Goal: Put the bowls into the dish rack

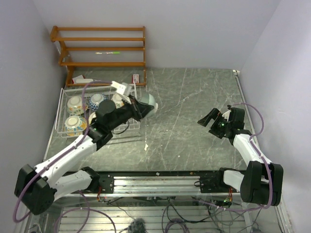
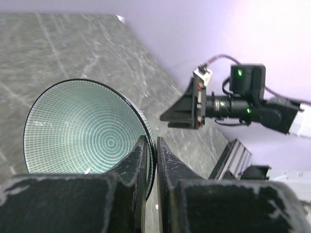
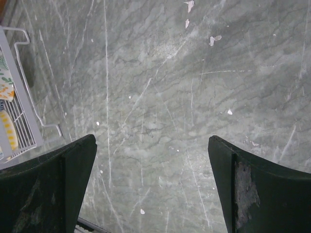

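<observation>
My left gripper [image 1: 139,108] is shut on the rim of a plain pale teal bowl [image 1: 150,103], held tilted just off the right side of the white wire dish rack [image 1: 61,114]. In the left wrist view the two fingers [image 2: 170,165] pinch the dark rim of this bowl [image 2: 82,128], whose inside shows fine ringed lines. Four painted bowls [image 1: 75,104] [image 1: 97,100] [image 1: 75,124] lie in the rack, and part of another may be hidden under my arm. At the right, my right gripper [image 1: 209,119] [image 3: 152,145] hangs open over bare tabletop, holding nothing.
A brown wooden shelf [image 1: 102,48] stands against the back wall behind the rack. A small red and white item [image 1: 136,77] lies near it. The rack's corner [image 3: 22,97] shows at the left of the right wrist view. A metal rail [image 1: 155,182] runs along the near edge.
</observation>
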`<action>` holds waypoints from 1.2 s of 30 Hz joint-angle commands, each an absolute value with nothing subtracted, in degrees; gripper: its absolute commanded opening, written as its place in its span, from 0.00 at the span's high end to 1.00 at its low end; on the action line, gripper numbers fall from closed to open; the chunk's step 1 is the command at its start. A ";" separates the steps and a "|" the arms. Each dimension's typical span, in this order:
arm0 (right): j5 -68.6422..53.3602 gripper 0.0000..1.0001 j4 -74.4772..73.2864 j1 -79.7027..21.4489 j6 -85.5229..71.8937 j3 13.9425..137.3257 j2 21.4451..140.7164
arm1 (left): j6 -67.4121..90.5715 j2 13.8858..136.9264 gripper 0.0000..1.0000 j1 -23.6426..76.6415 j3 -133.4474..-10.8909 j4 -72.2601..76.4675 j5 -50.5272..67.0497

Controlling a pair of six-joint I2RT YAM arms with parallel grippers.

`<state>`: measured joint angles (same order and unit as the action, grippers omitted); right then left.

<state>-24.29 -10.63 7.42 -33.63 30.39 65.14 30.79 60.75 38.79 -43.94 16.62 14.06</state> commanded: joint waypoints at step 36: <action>-24.44 0.01 -7.85 7.90 -32.51 27.60 66.27 | 78.42 77.06 0.93 6.90 -20.14 72.14 28.96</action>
